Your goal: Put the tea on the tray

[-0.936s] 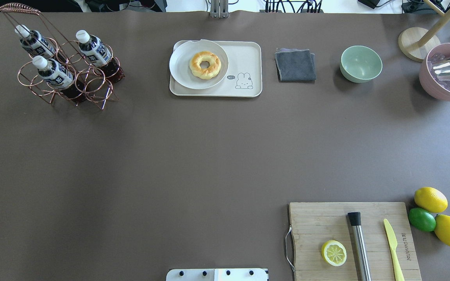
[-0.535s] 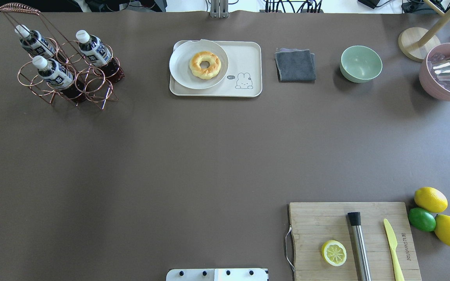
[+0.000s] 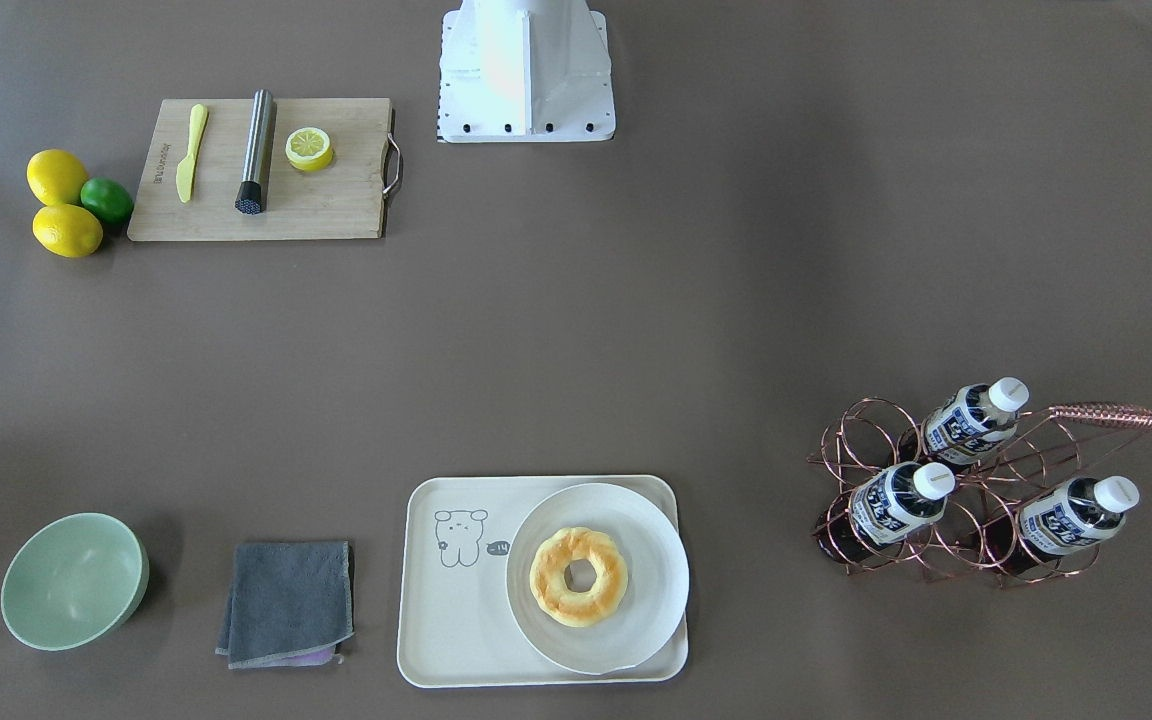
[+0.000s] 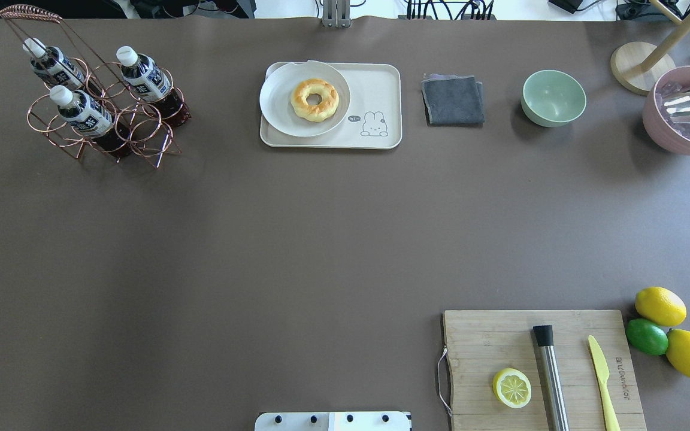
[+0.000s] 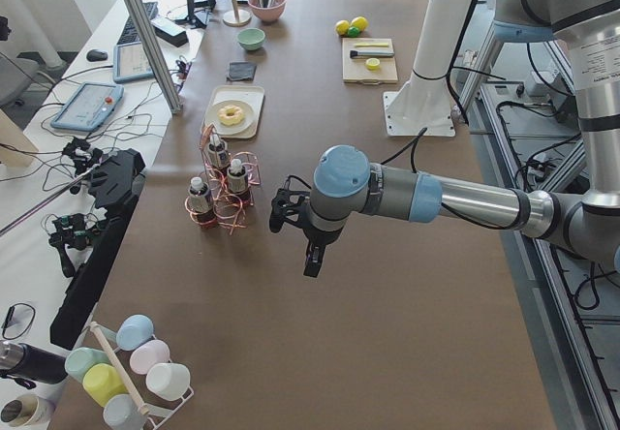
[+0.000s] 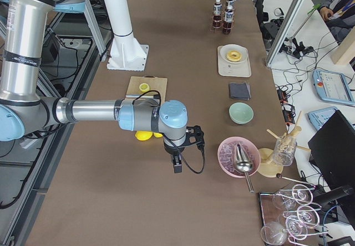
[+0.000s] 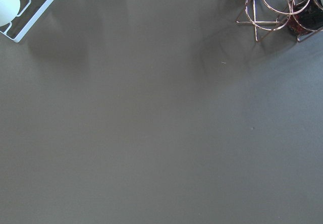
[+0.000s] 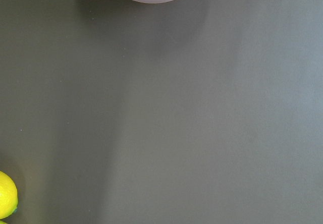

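Three tea bottles stand in a copper wire rack (image 4: pixel 141 140) at the table's far left: one in front (image 4: pixel 84 114), one to its right (image 4: pixel 144 75), one behind (image 4: pixel 54 66); they also show in the front-facing view (image 3: pixel 896 500). The cream tray (image 4: pixel 375 90) with a line-drawn animal lies at the far middle, a round white plate (image 4: pixel 279 114) with a doughnut (image 4: pixel 315 100) on its left half. My left gripper (image 5: pixel 312 263) hangs over bare table beside the rack, seen only from the side; whether it is open I cannot tell. My right gripper (image 6: pixel 176 165) hangs near the pink bowl; I cannot tell its state either.
A grey cloth (image 4: pixel 453 100), a green bowl (image 4: pixel 553 97) and a pink bowl of ice (image 4: pixel 668 134) lie right of the tray. A wooden cutting board (image 4: pixel 489 341) with half a lemon, a steel muddler and a yellow knife sits front right, lemons and a lime (image 4: pixel 647 336) beside it.
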Controlling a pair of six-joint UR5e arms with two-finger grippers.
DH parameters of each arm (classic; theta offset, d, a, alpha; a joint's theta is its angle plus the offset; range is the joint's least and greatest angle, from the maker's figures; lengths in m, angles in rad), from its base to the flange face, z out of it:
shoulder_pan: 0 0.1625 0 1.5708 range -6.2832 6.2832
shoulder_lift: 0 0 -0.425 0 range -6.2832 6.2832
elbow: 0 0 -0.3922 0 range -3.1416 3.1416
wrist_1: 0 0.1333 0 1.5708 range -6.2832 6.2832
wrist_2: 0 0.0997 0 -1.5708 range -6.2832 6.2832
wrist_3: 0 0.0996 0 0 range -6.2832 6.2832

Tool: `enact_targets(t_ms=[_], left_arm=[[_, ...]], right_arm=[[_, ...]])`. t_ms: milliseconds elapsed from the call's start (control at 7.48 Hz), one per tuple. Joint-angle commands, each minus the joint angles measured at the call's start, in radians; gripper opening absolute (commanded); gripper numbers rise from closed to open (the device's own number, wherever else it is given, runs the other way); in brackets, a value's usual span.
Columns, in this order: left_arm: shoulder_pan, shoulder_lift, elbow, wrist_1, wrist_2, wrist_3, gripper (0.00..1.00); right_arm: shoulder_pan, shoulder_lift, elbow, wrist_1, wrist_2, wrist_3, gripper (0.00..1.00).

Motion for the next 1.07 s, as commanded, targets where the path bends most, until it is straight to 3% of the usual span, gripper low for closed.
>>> enact_targets(t_ms=[0, 936], left_arm=[[0.001, -0.003, -0.005, -0.002, 0.0, 0.001, 0.97], [0.004, 0.001, -0.022, -0.054, -0.006, -0.004, 0.97]], right_arm=[[0.0, -0.001, 0.024, 0.003, 0.0, 0.002, 1.0], [0.002, -0.01, 0.022, 0.003, 0.005, 0.002, 1.0]])
